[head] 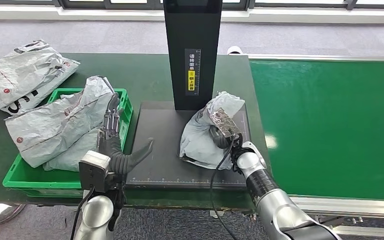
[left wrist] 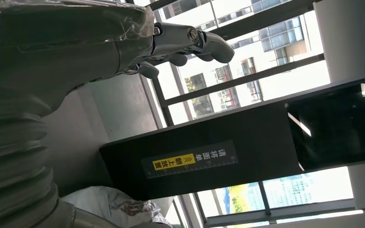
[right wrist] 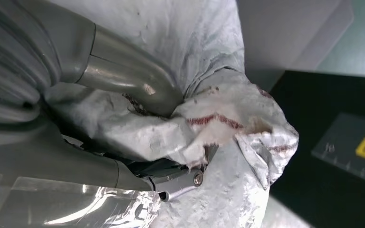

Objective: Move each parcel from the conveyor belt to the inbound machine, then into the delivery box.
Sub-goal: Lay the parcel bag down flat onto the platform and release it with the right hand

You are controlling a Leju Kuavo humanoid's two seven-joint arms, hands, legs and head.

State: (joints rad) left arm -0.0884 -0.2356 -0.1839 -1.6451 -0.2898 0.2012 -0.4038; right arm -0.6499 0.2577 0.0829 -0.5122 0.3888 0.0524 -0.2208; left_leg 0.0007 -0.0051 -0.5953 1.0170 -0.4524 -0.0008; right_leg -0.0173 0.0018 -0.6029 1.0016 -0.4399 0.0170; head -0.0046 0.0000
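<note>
my right hand [head: 223, 131] grips a crumpled grey parcel [head: 205, 135]; my fingers [right wrist: 138, 85] are wrapped in its soft plastic, and the bag bunches up around my thumb; the parcel sits on the flat black plate [head: 165, 145] of the inbound machine [head: 192, 50], right under my right hand and just in front of the machine's tall black post; the post has a yellow sticker [head: 191, 80] on it, past my fingertips; the green conveyor belt [head: 330, 125] lies on the outer side of my right hand.

my left hand [head: 112, 137] holds nothing; its fingers [left wrist: 209, 42] are straight and spread, and my thumb sticks out over the edge of the black plate; my left fingers rest at the rim of the green delivery box [head: 25, 180]; a big grey parcel in the box [head: 55, 130] lies just beside these fingers, and i cannot tell if they touch it; more grey bags [head: 20, 75] lie on the table well past my left hand.
</note>
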